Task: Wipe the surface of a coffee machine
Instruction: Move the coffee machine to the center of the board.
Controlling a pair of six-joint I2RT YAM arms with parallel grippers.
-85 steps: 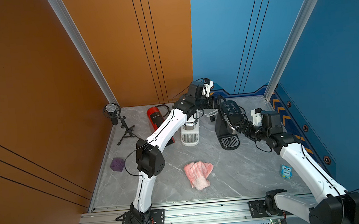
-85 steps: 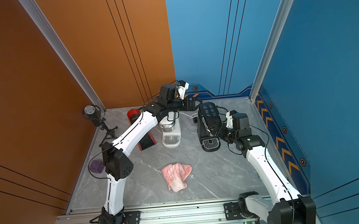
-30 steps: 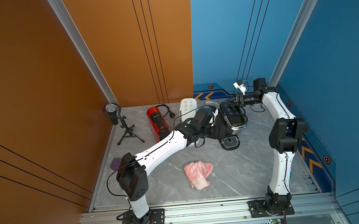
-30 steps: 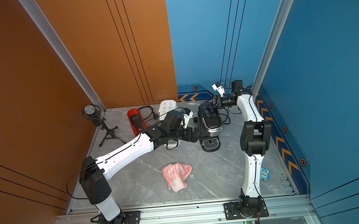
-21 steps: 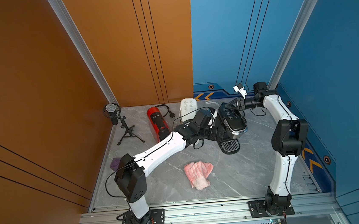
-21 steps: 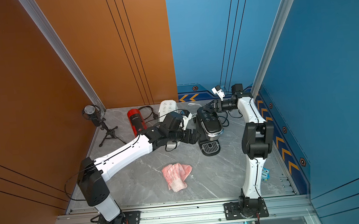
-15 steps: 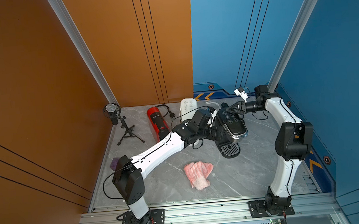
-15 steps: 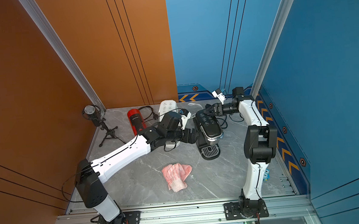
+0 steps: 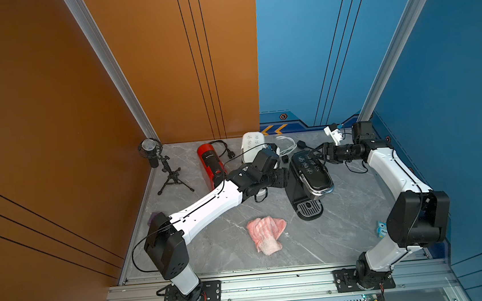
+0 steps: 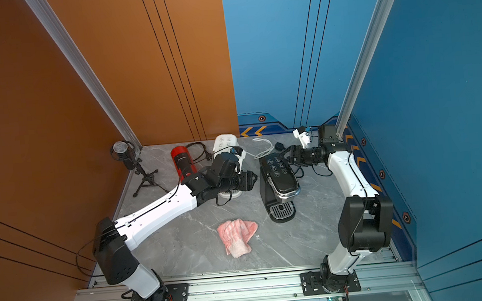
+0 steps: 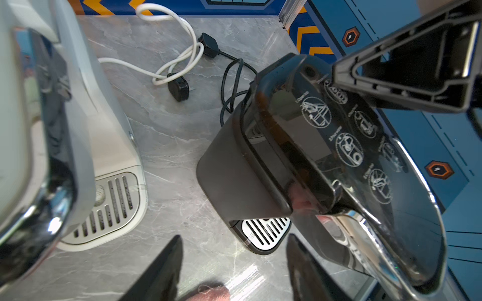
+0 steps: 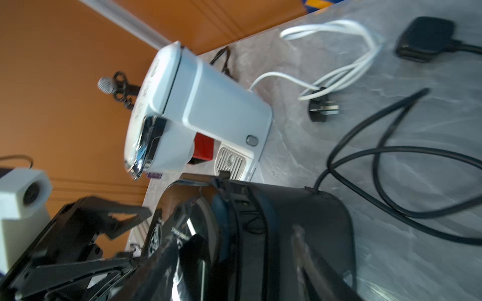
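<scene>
A grey marble-patterned tabletop point(image 9: 212, 249) is enclosed by orange wall panels point(image 9: 52, 114) on the left and blue wall panels point(image 9: 453, 108) on the right. Slanted aluminium posts point(image 9: 107, 64) are set at the corners. Both arm bases are mounted on an aluminium rail point(image 9: 275, 282) along the near edge.

In the far left corner a microphone point(image 9: 149, 148) is stood on a small tripod. Next to it a red cylindrical appliance point(image 9: 209, 161) is laid on its side. A white coffee machine point(image 9: 251, 143) is stood upright beside that, near the back wall.

The left gripper point(image 10: 252, 179) is held just beside the left flank of the black coffee machine point(image 9: 310, 175). In the left wrist view its fingers point(image 11: 167, 265) are seen spread, with nothing between them.

A crumpled pink cloth point(image 9: 266, 234) is left on the table toward the near edge, apart from both grippers. A coiled white cable point(image 9: 288, 145) is laid near the back wall.

The black coffee machine is stood upright, slightly right of the table's centre. Its long axis is run from the back wall toward the near rail. Its spout end and drip tray point(image 9: 309, 210) are pointed at the near edge, just right of the cloth.

The right gripper point(image 9: 319, 154) is placed at the rear end of the machine's glossy lid. Its fingers point(image 12: 109, 216) are seen apart, but that wrist view is blurred, so whether the lid is pinched cannot be told.

A small blue owl-shaped toy is seen toward the right edge.
</scene>
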